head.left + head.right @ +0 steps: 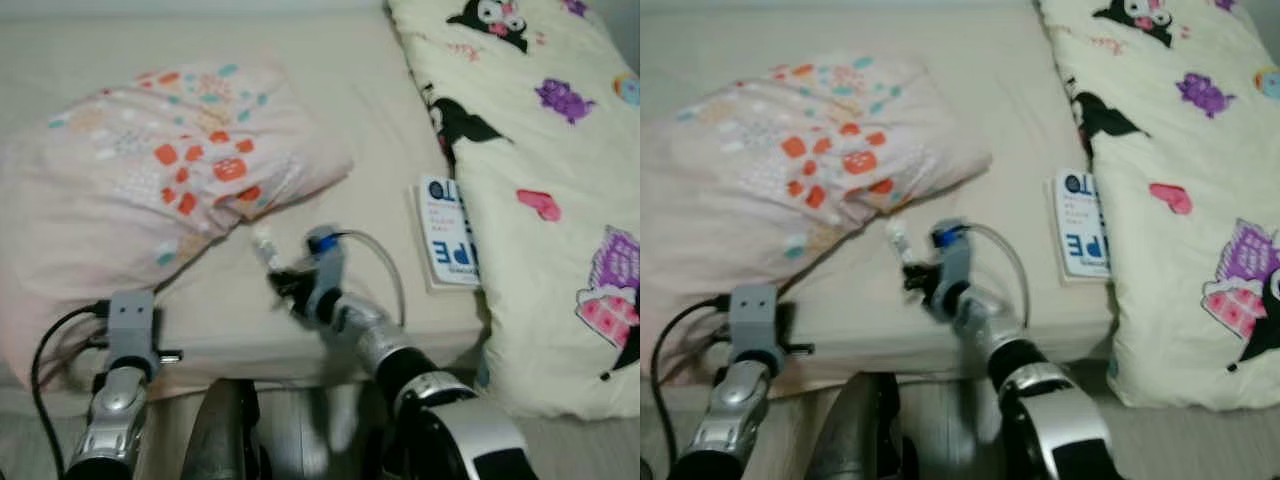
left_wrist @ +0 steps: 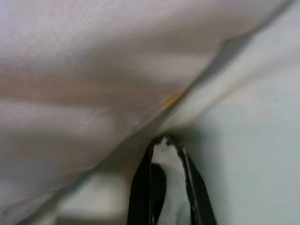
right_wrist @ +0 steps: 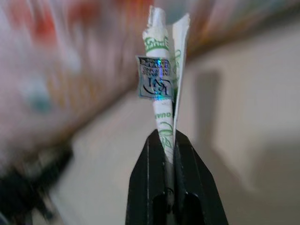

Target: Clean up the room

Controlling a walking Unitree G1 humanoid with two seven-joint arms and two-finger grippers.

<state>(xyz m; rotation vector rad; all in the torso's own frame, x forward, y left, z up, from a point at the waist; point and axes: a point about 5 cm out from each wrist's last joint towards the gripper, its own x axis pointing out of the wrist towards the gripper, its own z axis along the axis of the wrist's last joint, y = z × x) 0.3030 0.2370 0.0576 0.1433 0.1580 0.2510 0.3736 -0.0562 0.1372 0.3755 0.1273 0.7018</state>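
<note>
The right claw (image 3: 169, 154) is pinching one white wrapper (image 3: 163, 75) over the bed (image 1: 330, 90), beside one pillow (image 1: 150, 170). One booklet (image 1: 447, 232) is lying against one printed blanket (image 1: 540, 150). The left claw (image 2: 168, 187) looks nearly closed, empty.

You could read large blue letters "PE" on the white booklet (image 1: 447, 233) lying on the bed (image 1: 380, 130); its smaller print was too blurred. The folded wrapper (image 3: 164, 79) in the right gripper (image 3: 169, 140) showed green letters "QUA"; its sticker was illegible.
</note>
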